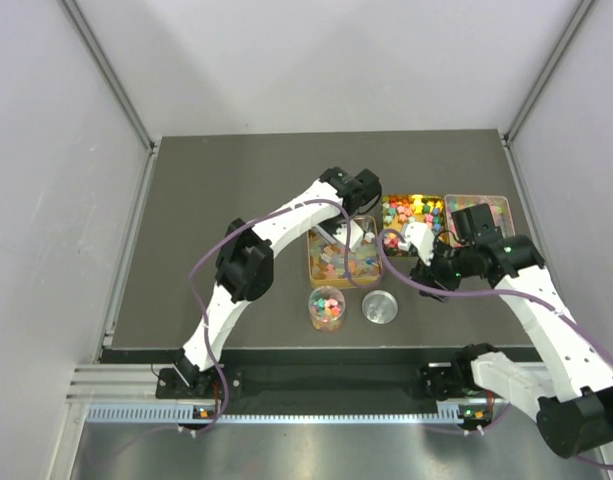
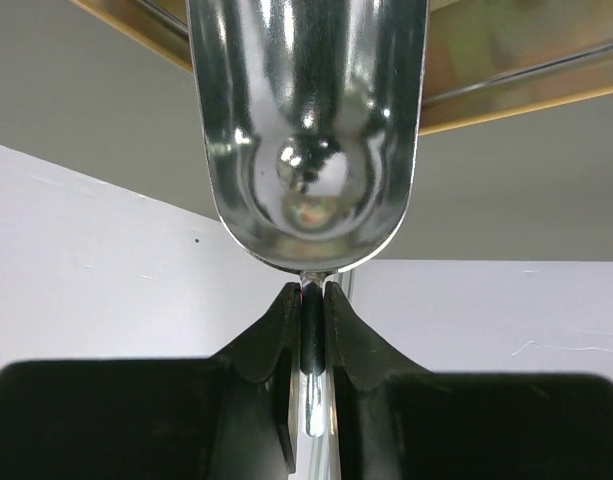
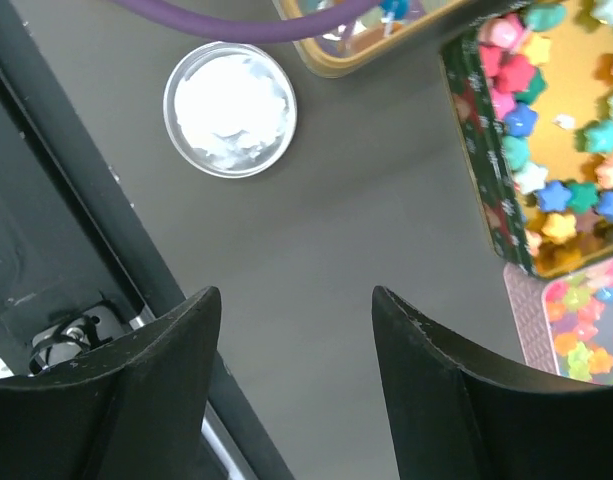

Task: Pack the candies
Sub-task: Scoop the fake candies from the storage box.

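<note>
Left claw point(image 2: 313, 290) pinched narrow on the thin handle of a shiny metal scoop point(image 2: 306, 130), fingers nearly meeting around it, scoop bowl pointing straight out ahead of the claw toward a gold tin point(image 1: 316, 262). Top view: left wrist tipped down over that tin, forearm running near and left to a raised elbow, then down to the base at the near left edge of the worktop point(image 1: 216, 200). Can't tell whether the scoop bowl carries anything, too much glare. Right claw point(image 3: 296, 295) jaws wide, nothing between them, hanging over bare worktop and facing down. Right arm comes up from the near right base, bends sharply at the elbow by the far tins and folds back left, so the claw sits right of and nearer than the left claw, just off the near side of a green-sided tin point(image 3: 486, 190). Candies point(image 3: 519, 120), tiny star shapes in mixed colours, fill the green-sided tin, a pink tin point(image 3: 524, 300) just beside it on the right, the gold tin, and a small clear jar point(image 1: 326, 308) standing near of the gold tin. Round silver lid point(image 3: 229, 108) lies flat on the worktop just beside the jar, apart from it, off the right claw's left finger. Purple cable point(image 3: 246, 25) loops across above the lid.
</note>
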Motion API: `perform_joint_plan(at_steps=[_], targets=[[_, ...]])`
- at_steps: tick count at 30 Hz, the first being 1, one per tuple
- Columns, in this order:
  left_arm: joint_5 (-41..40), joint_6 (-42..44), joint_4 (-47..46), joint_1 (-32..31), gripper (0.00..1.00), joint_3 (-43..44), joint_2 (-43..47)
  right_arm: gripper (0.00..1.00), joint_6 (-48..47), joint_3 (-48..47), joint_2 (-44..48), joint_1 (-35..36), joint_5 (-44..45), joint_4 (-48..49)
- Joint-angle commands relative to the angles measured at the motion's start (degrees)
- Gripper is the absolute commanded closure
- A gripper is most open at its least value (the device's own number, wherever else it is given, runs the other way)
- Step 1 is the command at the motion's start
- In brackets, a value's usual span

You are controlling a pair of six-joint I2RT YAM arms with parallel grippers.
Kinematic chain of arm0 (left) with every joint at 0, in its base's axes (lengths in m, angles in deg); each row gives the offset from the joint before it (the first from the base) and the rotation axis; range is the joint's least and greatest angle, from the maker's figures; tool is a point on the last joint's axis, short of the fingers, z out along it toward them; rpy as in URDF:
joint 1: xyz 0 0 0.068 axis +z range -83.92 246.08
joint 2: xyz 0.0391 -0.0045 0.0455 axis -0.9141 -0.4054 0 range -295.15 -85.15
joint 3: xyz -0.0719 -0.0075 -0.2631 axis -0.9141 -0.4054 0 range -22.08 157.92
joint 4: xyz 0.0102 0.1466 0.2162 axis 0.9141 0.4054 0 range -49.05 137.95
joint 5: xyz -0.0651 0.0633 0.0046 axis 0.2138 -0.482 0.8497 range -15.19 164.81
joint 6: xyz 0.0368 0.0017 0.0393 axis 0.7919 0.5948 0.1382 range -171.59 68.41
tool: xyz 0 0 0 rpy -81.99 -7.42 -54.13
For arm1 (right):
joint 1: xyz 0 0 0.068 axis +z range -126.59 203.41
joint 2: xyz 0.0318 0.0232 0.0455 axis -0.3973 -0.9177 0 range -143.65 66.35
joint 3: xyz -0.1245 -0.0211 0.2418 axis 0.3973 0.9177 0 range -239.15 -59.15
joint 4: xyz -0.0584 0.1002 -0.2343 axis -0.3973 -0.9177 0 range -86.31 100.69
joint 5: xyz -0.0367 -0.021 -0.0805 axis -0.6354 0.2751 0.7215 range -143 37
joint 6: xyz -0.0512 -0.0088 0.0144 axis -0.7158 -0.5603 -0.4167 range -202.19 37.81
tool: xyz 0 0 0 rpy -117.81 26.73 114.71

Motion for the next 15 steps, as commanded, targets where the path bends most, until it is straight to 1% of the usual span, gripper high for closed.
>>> perform_joint_plan(at_steps=[1, 5, 13, 15], targets=[[-1.47, -0.84, 4.31, -1.42, 1.00, -0.47, -1.02, 0.38, -4.41, 3.15, 0.15, 0.63, -4.73, 1.48], [-2.17, -1.72, 3.96, -2.91, 1.00, -0.47, -2.51, 0.38, -4.16, 5.18, -1.33, 1.42, -7.72, 5.25], [-3.93, -1.64, 0.53, -4.67, 1.00, -3.45, -2.95, 0.38, -4.07, 7.64, -3.72, 1.59, -15.10, 8.15], [-3.66, -1.90, 0.27, -5.02, 1.00, -3.28, -3.57, 0.38, -2.93, 7.55, -3.81, 1.77, -15.29, 8.42]])
